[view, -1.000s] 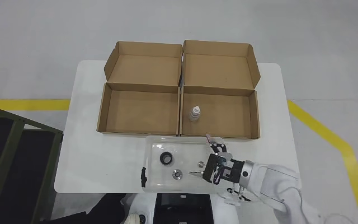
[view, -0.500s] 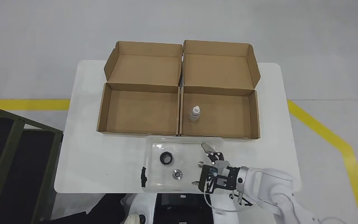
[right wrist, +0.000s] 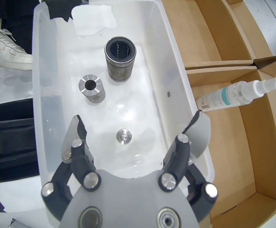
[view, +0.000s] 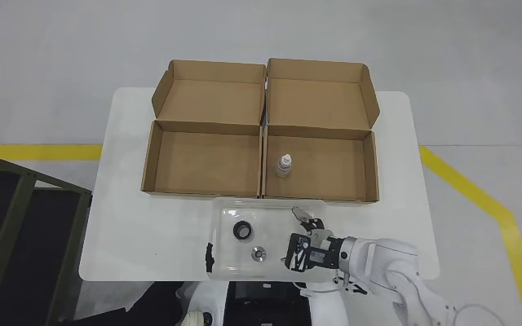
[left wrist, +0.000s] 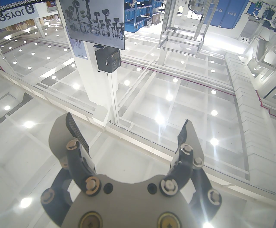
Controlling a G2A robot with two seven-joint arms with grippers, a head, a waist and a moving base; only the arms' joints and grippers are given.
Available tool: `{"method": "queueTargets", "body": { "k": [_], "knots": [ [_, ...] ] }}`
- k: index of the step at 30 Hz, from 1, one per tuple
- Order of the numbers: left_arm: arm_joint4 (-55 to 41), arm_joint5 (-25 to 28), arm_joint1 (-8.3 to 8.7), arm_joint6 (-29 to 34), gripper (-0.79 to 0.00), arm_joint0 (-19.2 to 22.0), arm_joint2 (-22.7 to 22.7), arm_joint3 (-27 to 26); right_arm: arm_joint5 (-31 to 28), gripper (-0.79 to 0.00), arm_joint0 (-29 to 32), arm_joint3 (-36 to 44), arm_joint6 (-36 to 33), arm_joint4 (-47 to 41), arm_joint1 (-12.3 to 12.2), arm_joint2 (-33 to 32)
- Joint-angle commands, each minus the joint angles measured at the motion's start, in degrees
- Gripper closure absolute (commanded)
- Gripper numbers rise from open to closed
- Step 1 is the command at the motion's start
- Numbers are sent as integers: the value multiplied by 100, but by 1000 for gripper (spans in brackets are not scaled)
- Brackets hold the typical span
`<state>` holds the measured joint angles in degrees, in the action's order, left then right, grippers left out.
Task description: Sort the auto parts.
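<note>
Your right gripper (right wrist: 138, 119) hangs over the near end of the clear bin (right wrist: 179, 64), fingers wide apart and empty, with the small stud (right wrist: 124, 136) on the bin floor beneath it. The bearing (right wrist: 120, 60) and bushing (right wrist: 91, 87) stand upright farther along the bin. The bottle (right wrist: 228, 97) sits in the right box (view: 359, 171). Your left gripper (left wrist: 127, 122) points at the ceiling, fingers apart.

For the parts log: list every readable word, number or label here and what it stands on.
On the spray bottle: label print and barcode, too small to read.
On the blue hall signs: mirrored logo lettering, left unquoted.
On the clear bin and cardboard boxes: none.
</note>
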<state>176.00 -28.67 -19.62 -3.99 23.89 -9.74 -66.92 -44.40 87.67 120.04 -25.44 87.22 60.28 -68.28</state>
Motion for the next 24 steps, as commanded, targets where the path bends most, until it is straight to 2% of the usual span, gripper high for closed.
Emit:
{"method": "queueTargets", "body": {
  "k": [1,11,24],
  "knots": [
    [0,0,0,0,-785,0,0,0,29,-699,-20,-1,-70,45,-2,30],
    [0,0,0,0,-785,0,0,0,-9,-668,-62,23,-613,187,-20,175],
    [0,0,0,0,-785,0,0,0,-15,-579,-345,-219,-1230,46,4,470]
  ]
}}
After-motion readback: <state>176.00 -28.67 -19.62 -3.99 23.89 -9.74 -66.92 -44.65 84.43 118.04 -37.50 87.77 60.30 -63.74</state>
